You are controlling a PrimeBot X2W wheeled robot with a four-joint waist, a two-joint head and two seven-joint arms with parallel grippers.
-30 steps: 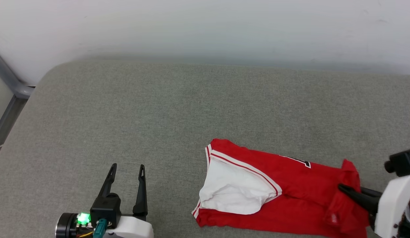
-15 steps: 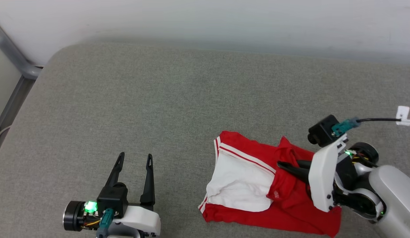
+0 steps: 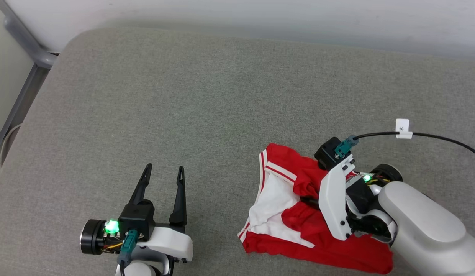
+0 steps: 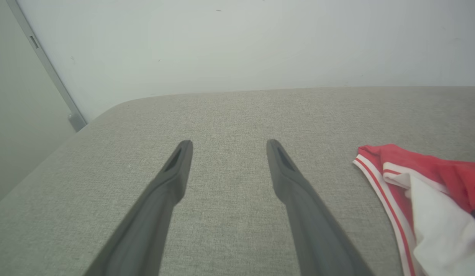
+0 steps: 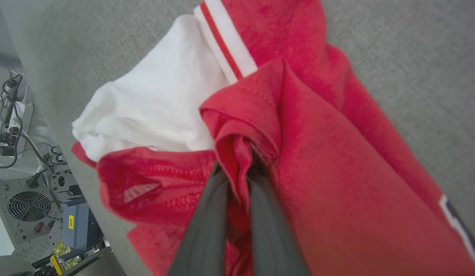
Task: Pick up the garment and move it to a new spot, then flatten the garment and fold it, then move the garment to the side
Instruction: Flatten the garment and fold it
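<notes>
The garment [image 3: 298, 220] is seen bunched on the near right part of the grey padded surface [image 3: 184, 96]. A red fold of it is pinched between the fingers of the right gripper [image 5: 237, 172]. The left gripper [image 3: 164, 168] is held over the surface's near left, fingers spread.

Your head view looks steeply down on the grey cushion [image 3: 184, 96]. Your left wrist view skims low toward the wall [image 4: 237, 38]. Your right wrist view sits close over the garment [image 5: 337, 172], which all three share.
</notes>
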